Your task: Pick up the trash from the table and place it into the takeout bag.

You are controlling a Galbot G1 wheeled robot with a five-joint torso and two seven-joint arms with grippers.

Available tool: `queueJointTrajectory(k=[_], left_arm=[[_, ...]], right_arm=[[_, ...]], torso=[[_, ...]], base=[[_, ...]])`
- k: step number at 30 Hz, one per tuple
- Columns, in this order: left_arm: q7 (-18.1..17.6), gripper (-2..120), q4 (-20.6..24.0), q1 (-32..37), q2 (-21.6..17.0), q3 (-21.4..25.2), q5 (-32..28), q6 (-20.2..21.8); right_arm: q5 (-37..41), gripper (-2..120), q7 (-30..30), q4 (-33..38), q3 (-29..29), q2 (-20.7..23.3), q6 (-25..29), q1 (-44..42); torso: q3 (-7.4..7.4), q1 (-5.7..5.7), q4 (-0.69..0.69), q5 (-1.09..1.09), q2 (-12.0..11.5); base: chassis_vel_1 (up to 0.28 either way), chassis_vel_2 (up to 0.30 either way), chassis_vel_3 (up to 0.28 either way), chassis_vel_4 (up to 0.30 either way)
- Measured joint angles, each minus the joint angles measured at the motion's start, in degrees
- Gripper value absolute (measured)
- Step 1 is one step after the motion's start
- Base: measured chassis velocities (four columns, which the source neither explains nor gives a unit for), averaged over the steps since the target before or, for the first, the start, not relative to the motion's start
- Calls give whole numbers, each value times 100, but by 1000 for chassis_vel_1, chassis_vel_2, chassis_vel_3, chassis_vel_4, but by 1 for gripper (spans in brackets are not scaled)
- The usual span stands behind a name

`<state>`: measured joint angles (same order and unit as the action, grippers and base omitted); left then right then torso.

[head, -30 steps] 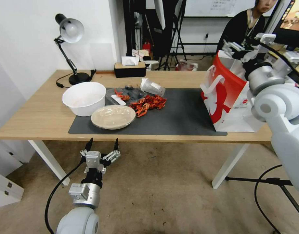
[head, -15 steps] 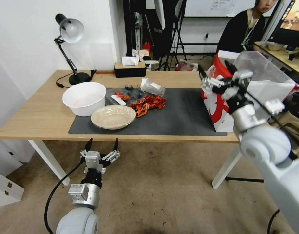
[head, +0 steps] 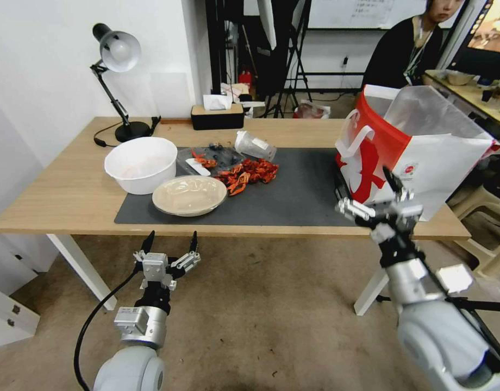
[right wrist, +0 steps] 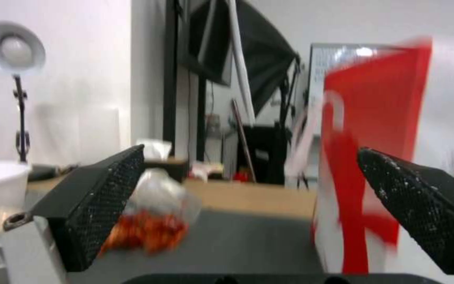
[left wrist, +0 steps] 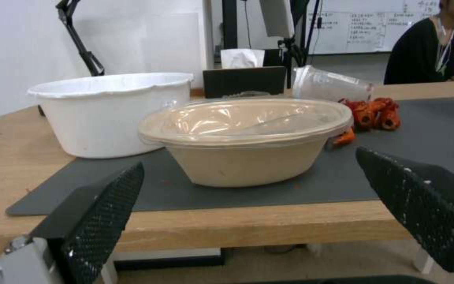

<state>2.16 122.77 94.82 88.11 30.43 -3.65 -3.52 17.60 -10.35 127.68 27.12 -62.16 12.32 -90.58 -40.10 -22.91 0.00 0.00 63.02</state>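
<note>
Here, in the head view, the right gripper (head: 369, 202) sits at lower right, fingers spread wide and holding nothing, just in front of the takeout bag (head: 418, 146) standing open-topped at the table (head: 70, 190) end on the right, probably so trash can drop in. At lower left, below the table edge, the left gripper (head: 171, 243) waits, wide open and empty, facing the shallow beige bowl (head: 189, 194). Red crayfish shells (head: 249, 172) and a clear plastic cup (head: 254, 145) lie mid-frame on the mat.

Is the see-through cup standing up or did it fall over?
Fallen over. The clear plastic cup lies on its side on the table, just behind the red crayfish shells.
</note>
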Motion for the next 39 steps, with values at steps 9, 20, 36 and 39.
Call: queueJointTrajectory(k=[9,20,36,39], left_arm=[[-6,100,-7,3,-4,18,1,-36],[-7,100,-33,6,2,9,14,-71],[-3,100,-27,16,9,14,23,-75],[1,100,-27,7,9,7,27,-70]], right_arm=[[-319,100,63,-645,-295,-367,634,-688],[-339,100,66,-923,-399,-493,842,-709],[581,100,-243,-583,-546,101,-594,1060],[1160,100,-250,-797,-655,440,-1035,1809]], torso=[[0,0,-1,0,0],[-1,-1,0,0,0],[-1,-1,1,1,0],[-1,-1,0,0,0]], base=[[0,0,0,0],[0,0,0,0],[0,0,0,0],[0,0,0,0]])
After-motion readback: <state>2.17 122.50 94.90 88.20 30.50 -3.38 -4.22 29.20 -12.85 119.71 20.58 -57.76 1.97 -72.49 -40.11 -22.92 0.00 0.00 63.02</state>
